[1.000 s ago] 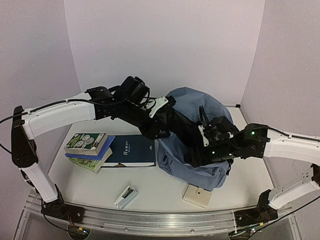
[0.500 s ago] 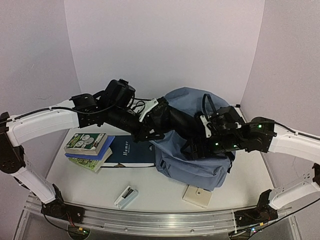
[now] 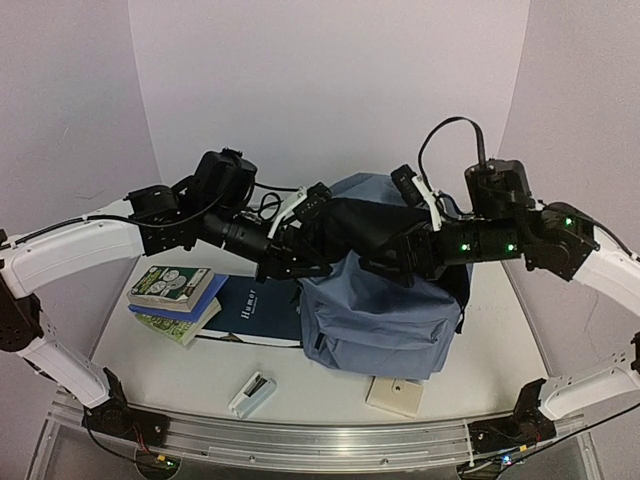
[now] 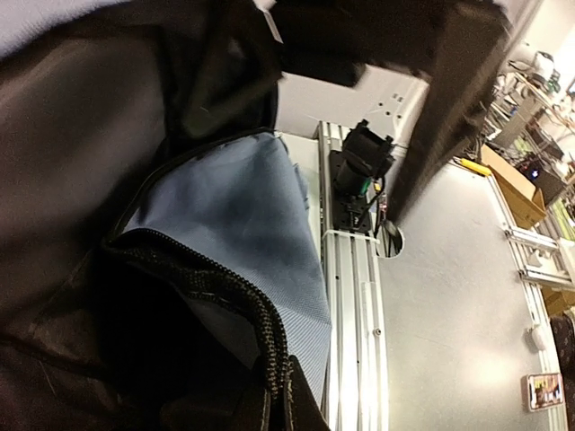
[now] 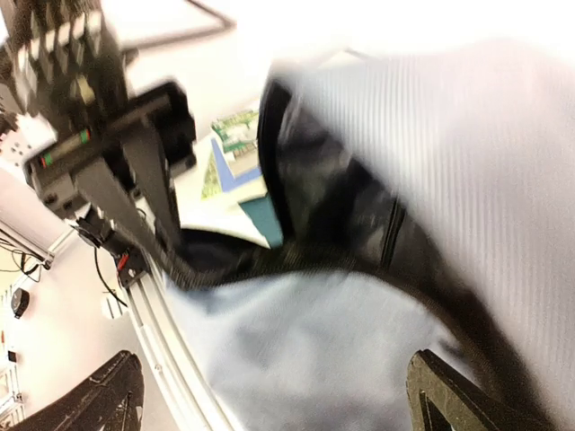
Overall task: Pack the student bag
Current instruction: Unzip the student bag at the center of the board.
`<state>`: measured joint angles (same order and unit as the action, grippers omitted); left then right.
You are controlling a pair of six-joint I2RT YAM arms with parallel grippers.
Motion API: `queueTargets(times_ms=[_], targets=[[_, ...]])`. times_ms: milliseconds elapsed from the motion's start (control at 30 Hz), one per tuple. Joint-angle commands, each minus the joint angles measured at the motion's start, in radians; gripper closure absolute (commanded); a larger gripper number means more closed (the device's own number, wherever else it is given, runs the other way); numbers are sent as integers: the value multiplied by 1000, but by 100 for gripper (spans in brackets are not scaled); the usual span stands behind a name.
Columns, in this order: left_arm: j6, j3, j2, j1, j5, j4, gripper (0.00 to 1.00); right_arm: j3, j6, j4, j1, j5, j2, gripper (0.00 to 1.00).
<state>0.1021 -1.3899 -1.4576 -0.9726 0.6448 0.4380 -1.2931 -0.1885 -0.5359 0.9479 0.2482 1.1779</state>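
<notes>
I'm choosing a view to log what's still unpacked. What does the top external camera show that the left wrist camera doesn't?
Only top external: the stack of books, the dark blue book, the white device and the beige square, all on the table outside the student bag. Only left wrist: a close look at the zipper and black lining. Both: the bag's blue fabric.

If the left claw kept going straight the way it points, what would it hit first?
Most likely the student bag: the left gripper points rightward into its open top, right at the black lining. The right gripper lies farther along, though depth is unclear.
</notes>
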Motion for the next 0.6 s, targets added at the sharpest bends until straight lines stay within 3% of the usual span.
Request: queueTargets(times_ms=[0, 567], targets=[[51, -12, 67, -5, 108, -4, 100, -74, 100, 34, -28, 111, 81, 2], [114, -84, 17, -4, 196, 108, 100, -173, 257, 32, -75, 477, 236, 14]])
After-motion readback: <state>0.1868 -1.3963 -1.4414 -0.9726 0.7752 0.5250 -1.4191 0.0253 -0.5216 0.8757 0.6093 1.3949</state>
